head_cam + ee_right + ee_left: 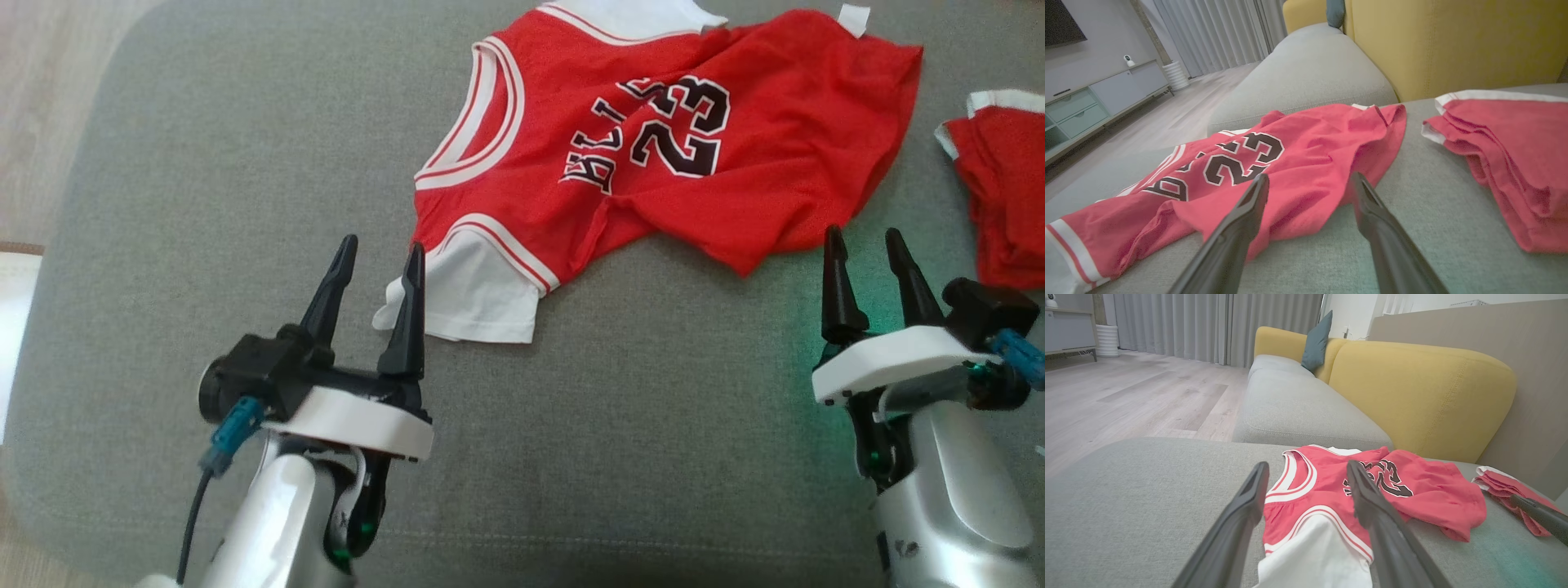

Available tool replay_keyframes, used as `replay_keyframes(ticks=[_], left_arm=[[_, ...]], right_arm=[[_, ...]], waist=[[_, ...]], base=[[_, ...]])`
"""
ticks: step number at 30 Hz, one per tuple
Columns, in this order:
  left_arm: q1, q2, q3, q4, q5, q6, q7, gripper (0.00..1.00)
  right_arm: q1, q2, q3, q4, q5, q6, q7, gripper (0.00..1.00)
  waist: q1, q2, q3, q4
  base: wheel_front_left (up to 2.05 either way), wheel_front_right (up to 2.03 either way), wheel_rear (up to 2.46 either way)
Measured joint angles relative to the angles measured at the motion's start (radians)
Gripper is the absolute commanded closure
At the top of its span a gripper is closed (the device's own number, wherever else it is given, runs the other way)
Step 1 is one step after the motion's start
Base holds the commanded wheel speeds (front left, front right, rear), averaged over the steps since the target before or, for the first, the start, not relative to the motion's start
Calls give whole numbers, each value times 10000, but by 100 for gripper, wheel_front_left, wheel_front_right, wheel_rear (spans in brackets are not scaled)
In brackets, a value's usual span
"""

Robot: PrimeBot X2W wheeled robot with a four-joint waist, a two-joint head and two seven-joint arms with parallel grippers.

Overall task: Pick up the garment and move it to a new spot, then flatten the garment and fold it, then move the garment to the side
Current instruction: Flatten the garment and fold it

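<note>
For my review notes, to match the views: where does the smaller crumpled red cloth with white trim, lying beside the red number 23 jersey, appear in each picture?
Head view: the smaller red cloth with white trim lies at the right edge, upper half.
Left wrist view: far right, just below mid-height.
Right wrist view: the right third, mid-height.
Shared landmark: the red number 23 jersey, left of the cloth in every view.

Red jersey (pixel 653 155) numbered 23, white-trimmed, lies rumpled, perhaps partly folded, on grey cushion (pixel 204 204).
</note>
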Motion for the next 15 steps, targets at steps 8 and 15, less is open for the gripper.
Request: replay_keyframes(ticks=[8,15], left_arm=[[-349,-2,-44,4,69,-56,0,0],[-367,-2,-134,125,71,-140,0,0]], right_arm=[[-456,52,-370,865,263,0,4,0],[-1120,54,-416,1699,483,-2,-40,0]], waist=[[0,0,414,47],[1,0,668,280]], base=[[0,0,0],[0,0,0]])
